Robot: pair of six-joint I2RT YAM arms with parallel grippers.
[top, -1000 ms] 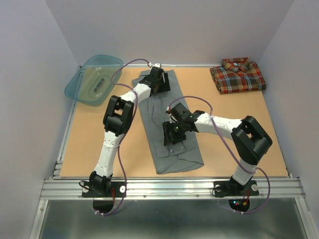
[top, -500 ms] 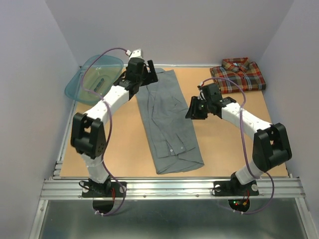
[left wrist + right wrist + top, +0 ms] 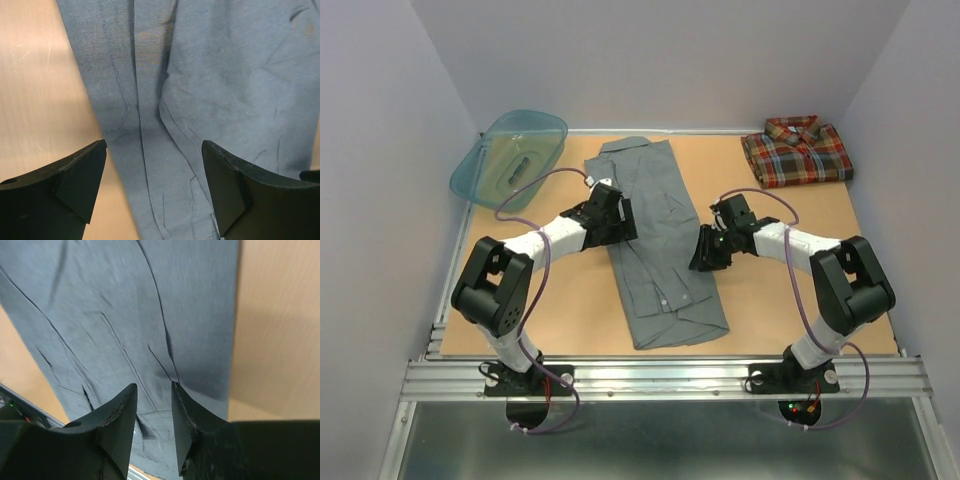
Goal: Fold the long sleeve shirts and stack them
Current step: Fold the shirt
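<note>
At the far left the teal basin [image 3: 510, 160] sits at the back corner of the tabletop [image 3: 780, 300]. It plays no part in this step, so leave it alone.

Next along, your left fingers [image 3: 80, 182] are spread wide and hang over the left long edge of the grey shirt [image 3: 665, 270]. One tip is above bare board, the other is above cloth, and they hold nothing.

The grey shirt lies in the middle of the tabletop as a long narrow strip, running slantwise from the back toward you. Its sides look turned in lengthwise, so the step in hand is probably the end-over-end fold. To do it well, bring the left tips down so they straddle the edge and catch every layer, not just the top flap.

Your right fingers [image 3: 117, 425] are at the opposite long edge, drawn near together with a slim gap. Whether any cloth is nipped cannot be told from here, so confirm that before you lift. Take both grips level with each other across the strip, then raise and carry them together so the fold line stays square.

At the far right the plaid shirt [image 3: 797, 152] rests folded in the back corner, well apart. It is the likely base of the stack.
</note>
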